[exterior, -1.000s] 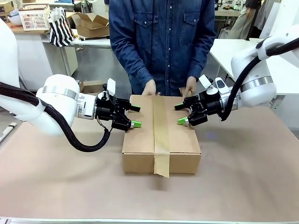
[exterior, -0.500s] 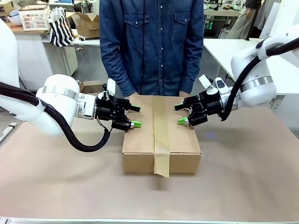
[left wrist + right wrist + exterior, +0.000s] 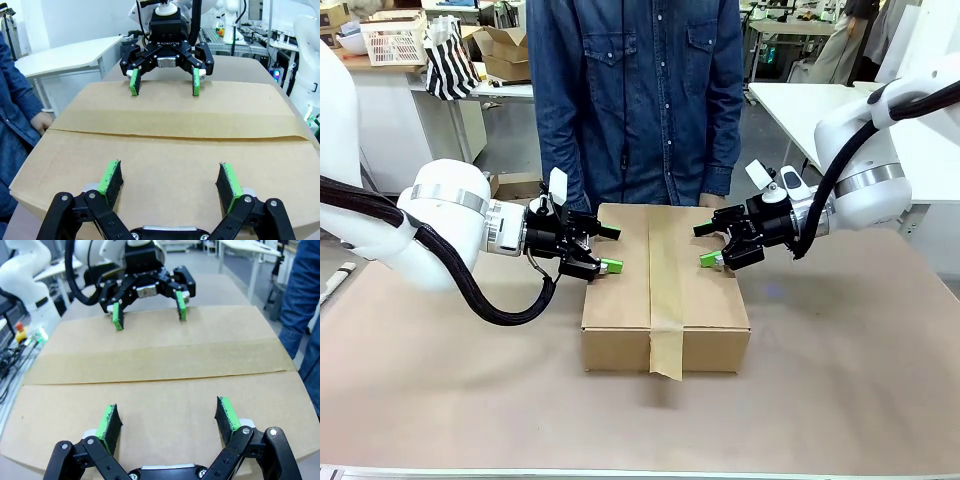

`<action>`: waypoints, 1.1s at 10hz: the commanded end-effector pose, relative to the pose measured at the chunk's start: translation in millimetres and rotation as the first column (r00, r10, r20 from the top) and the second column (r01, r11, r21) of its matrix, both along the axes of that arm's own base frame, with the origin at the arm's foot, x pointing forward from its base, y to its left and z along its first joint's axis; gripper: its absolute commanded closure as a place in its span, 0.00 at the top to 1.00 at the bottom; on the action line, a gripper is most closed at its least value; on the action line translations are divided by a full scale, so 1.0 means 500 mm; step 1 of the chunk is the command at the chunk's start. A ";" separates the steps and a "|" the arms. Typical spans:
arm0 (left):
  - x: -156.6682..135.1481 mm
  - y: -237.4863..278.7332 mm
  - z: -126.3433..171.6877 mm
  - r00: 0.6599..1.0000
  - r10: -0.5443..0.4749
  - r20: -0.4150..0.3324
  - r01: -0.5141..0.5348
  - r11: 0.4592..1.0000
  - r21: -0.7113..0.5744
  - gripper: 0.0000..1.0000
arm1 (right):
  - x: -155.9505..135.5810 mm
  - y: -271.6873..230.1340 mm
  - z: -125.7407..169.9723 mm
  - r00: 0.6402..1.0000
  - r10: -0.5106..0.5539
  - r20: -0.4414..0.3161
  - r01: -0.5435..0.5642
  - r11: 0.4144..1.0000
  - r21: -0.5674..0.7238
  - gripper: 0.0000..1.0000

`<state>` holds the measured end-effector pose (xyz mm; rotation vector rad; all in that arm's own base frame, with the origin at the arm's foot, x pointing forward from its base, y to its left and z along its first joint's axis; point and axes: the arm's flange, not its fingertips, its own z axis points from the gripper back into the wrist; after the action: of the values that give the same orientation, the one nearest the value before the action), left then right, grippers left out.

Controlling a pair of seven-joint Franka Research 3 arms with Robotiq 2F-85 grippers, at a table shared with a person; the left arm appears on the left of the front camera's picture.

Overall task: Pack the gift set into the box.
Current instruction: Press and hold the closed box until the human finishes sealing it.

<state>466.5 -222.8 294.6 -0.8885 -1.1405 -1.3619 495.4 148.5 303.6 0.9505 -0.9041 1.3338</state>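
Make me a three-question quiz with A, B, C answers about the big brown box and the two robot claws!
1. Where is the large brown corrugated cardboard box?
A. On the table, between the two grippers
B. In the person's arms
C. On the floor

2. What colour are the pads on the gripper fingers?
A. Red
B. Green
C. Blue

3. What state are the box's top flaps in?
A. Standing wide open
C. Torn off
B. Closed, with a strip of tan tape along the seam

Answers:
1. A, since the left gripper and the right gripper sit at opposite sides of its top.
2. B, since both wrist views show green pads.
3. B, since the top lies flat under tape that hangs over the near side.
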 end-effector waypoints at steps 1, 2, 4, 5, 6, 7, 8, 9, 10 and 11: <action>-0.004 0.002 -0.006 1.000 -0.001 0.004 0.000 1.000 0.004 1.00 | -0.001 0.001 -0.002 1.000 0.000 0.000 0.000 1.000 -0.003 1.00; -0.004 0.002 -0.006 1.000 -0.001 0.004 0.000 1.000 0.004 1.00 | -0.001 0.001 -0.002 1.000 0.000 0.000 0.000 1.000 -0.003 1.00; -0.004 0.002 -0.006 1.000 -0.001 0.004 0.000 1.000 0.004 1.00 | -0.001 0.001 -0.002 1.000 0.000 0.000 0.000 1.000 -0.003 1.00; -0.004 0.002 -0.006 1.000 -0.001 0.004 0.000 1.000 0.004 1.00 | -0.001 0.001 -0.002 1.000 0.000 0.000 0.000 1.000 -0.003 1.00; -0.004 0.002 -0.006 1.000 -0.001 0.004 0.000 1.000 0.004 1.00 | -0.001 0.001 -0.002 1.000 0.000 0.000 0.000 1.000 -0.003 1.00; 0.000 0.000 0.000 1.000 0.000 0.000 0.000 1.000 0.000 1.00 | 0.000 0.000 0.000 1.000 0.000 0.000 0.000 1.000 0.000 1.00; -0.008 -0.004 0.032 0.998 -0.003 -0.058 0.003 1.000 -0.016 1.00 | -0.006 0.004 0.034 0.996 -0.032 -0.088 0.036 0.998 0.050 1.00; -0.027 -0.003 0.067 0.994 0.016 -0.109 -0.021 0.999 -0.039 1.00 | -0.029 -0.003 0.074 0.978 -0.098 -0.187 0.114 0.990 0.081 1.00; -0.054 0.011 0.105 0.979 0.102 -0.177 -0.110 0.993 -0.037 1.00 | -0.068 -0.019 0.114 0.951 -0.140 -0.275 0.166 0.984 0.072 1.00; -0.088 0.036 0.143 0.963 0.150 -0.223 -0.158 0.987 -0.015 1.00 | -0.113 -0.044 0.150 0.926 -0.192 -0.324 0.225 0.972 0.066 1.00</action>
<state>447.8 -216.7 341.6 -0.9486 -1.0693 -1.1864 469.5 138.8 351.6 1.0664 -0.8032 1.0604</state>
